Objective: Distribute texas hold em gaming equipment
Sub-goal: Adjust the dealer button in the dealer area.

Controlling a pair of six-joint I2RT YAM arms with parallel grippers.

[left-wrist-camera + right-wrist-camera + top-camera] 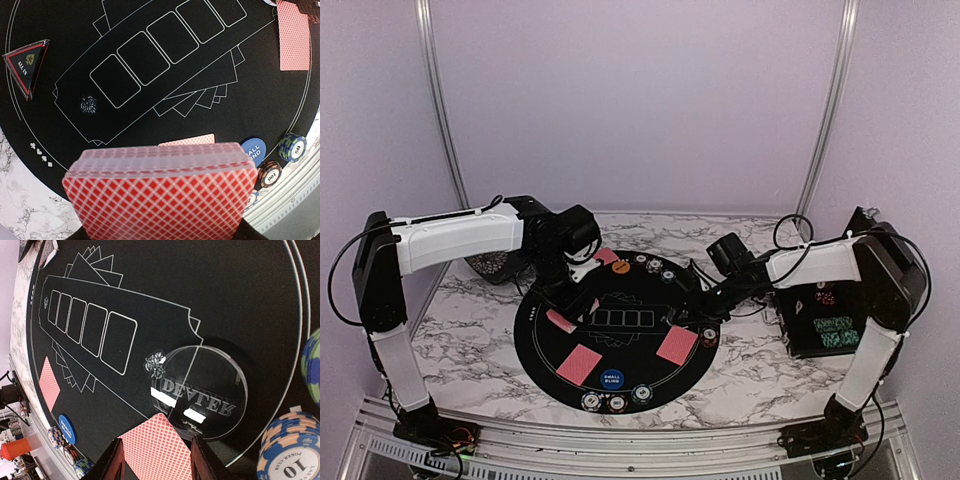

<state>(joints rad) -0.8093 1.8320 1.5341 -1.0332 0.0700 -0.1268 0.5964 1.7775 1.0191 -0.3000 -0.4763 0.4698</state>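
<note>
At the round black mat's (535,335) four o'clock, a red-backed card (157,450) lies between parted right fingers (112,462); left fingers (560,300) clamp the deck (160,200).

Card deck (160,200) cut off at bottom edge, blue-green chip (314,365) cropped at right

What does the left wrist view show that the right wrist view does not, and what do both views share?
Only the left wrist view: a stack of red cards filling the foreground, and a black triangle marker reading ALL IN. Only the right wrist view: a clear round disc reading DEALER. Both: the black mat with its row of five card outlines, and the blue round button near the mat's edge.
</note>
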